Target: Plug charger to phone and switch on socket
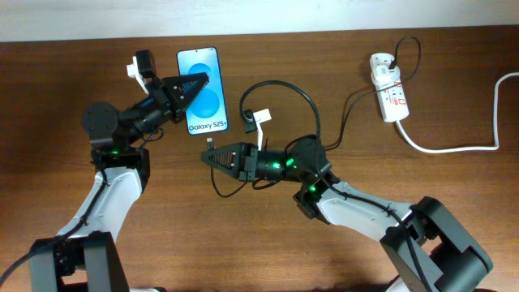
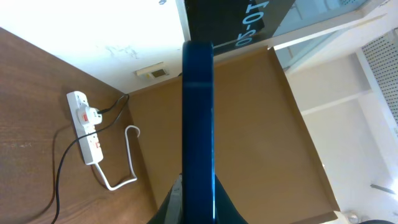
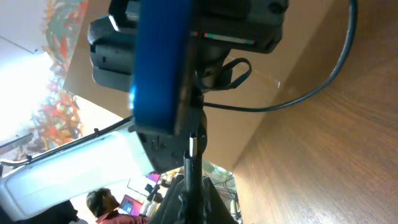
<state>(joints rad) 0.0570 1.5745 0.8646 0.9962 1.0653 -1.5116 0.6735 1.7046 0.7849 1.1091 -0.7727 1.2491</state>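
The phone (image 1: 200,89) has a bright blue screen reading "Galaxy S25+". My left gripper (image 1: 197,83) is shut on it, and the left wrist view shows the phone edge-on (image 2: 198,112) between the jaws (image 2: 198,211). My right gripper (image 1: 208,156) is shut on the charger's small black plug (image 1: 210,143), just below the phone's bottom edge. In the right wrist view the plug (image 3: 192,163) points at the phone (image 3: 158,62); I cannot tell whether it is inserted. The charger's cable (image 1: 280,84) loops back to the white socket (image 1: 389,88) at the far right.
A white adapter (image 1: 381,62) sits in the socket's far end. The socket's thick white lead (image 1: 454,148) runs off the right edge. The socket (image 2: 86,127) and lead (image 2: 127,165) also show in the left wrist view. A cardboard wall (image 2: 249,137) stands beside the table.
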